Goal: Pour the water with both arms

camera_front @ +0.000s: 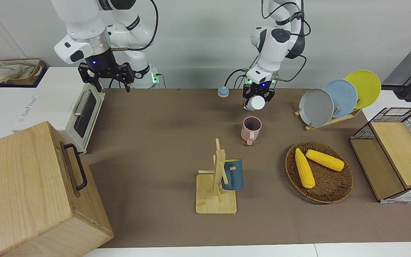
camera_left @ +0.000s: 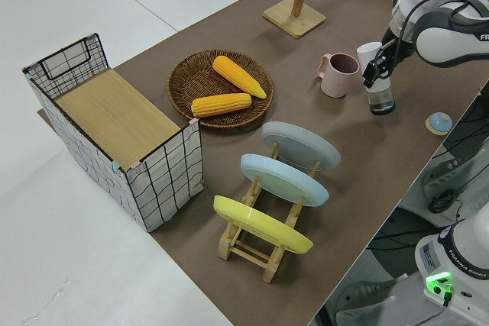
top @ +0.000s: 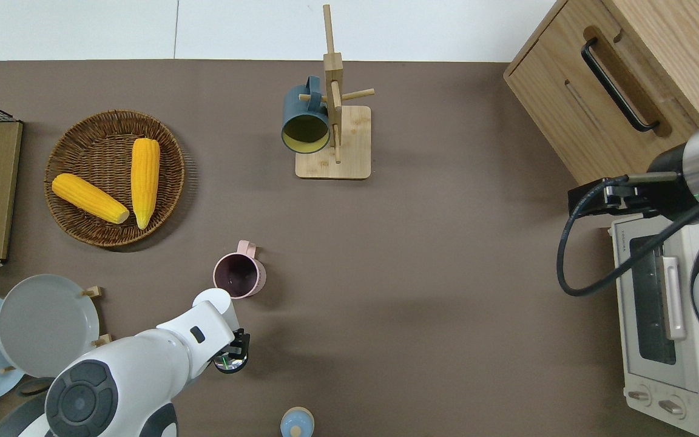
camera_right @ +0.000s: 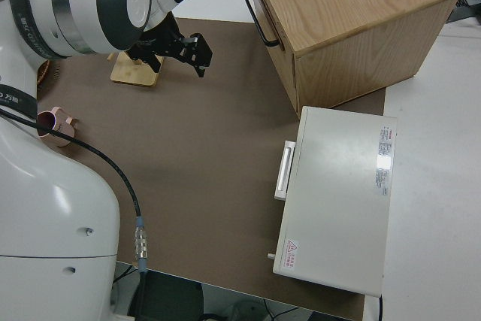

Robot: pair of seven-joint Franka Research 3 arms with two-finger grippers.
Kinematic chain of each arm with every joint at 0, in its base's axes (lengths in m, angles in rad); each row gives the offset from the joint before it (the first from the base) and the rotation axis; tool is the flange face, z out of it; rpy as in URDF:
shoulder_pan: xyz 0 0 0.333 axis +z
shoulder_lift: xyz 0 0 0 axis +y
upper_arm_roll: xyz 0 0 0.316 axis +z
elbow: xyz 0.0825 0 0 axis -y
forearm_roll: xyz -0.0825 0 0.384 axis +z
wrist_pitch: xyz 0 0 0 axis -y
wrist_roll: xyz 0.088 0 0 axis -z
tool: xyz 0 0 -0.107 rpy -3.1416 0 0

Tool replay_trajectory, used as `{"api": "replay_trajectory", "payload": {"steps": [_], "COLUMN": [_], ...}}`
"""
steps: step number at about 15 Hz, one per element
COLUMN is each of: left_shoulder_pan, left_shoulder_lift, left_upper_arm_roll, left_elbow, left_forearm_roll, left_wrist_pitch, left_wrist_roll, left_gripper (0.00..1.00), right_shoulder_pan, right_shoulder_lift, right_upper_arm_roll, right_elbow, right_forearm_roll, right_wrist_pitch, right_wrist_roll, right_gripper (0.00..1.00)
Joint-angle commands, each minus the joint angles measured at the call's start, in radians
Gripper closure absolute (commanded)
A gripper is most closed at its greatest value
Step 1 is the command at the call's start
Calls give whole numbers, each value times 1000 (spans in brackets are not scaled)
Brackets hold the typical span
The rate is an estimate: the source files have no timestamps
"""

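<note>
My left gripper (camera_front: 258, 95) is shut on a clear bottle with a white cap (camera_front: 255, 102). It holds the bottle over the mat just on the robots' side of the pink mug (camera_front: 251, 129), the cap leaning toward the mug's rim (top: 238, 276). In the left side view the bottle (camera_left: 380, 85) hangs beside the mug (camera_left: 338, 74), its base low over the mat. My right gripper (camera_front: 106, 76) is open and empty, up in the air over the mat's edge by the toaster oven (top: 659, 303).
A mug tree with a blue mug (camera_front: 232, 174) stands mid-table. A wicker basket (camera_front: 330, 192) holds two corn cobs. A plate rack (camera_front: 334, 98), a wire crate (camera_front: 394, 153), a wooden box (camera_front: 30, 192) and a small blue knob (camera_front: 222, 91) ring the mat.
</note>
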Motion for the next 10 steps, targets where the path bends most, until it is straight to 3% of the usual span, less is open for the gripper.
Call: {"api": "replay_trajectory", "payload": {"steps": [1, 6, 10], "left_shoulder_pan": [10, 31, 30], "left_shoulder_lift": [85, 166, 185], "left_upper_arm_roll": [8, 15, 15], "left_elbow": [144, 232, 244], "left_forearm_roll": [6, 45, 51], "left_wrist_pitch": [-166, -295, -321], "left_wrist_roll": [-10, -11, -11], "left_gripper": [879, 879, 877], "right_shoulder_pan": [-23, -23, -23], "right_shoulder_lift": [-4, -3, -3], "right_upper_arm_roll": [13, 13, 13], "right_elbow": [-1, -1, -1], "right_forearm_roll": [24, 22, 24], "right_wrist_pitch": [-1, -1, -1], "right_wrist_roll": [-19, -20, -20], "right_gripper": [7, 7, 7]}}
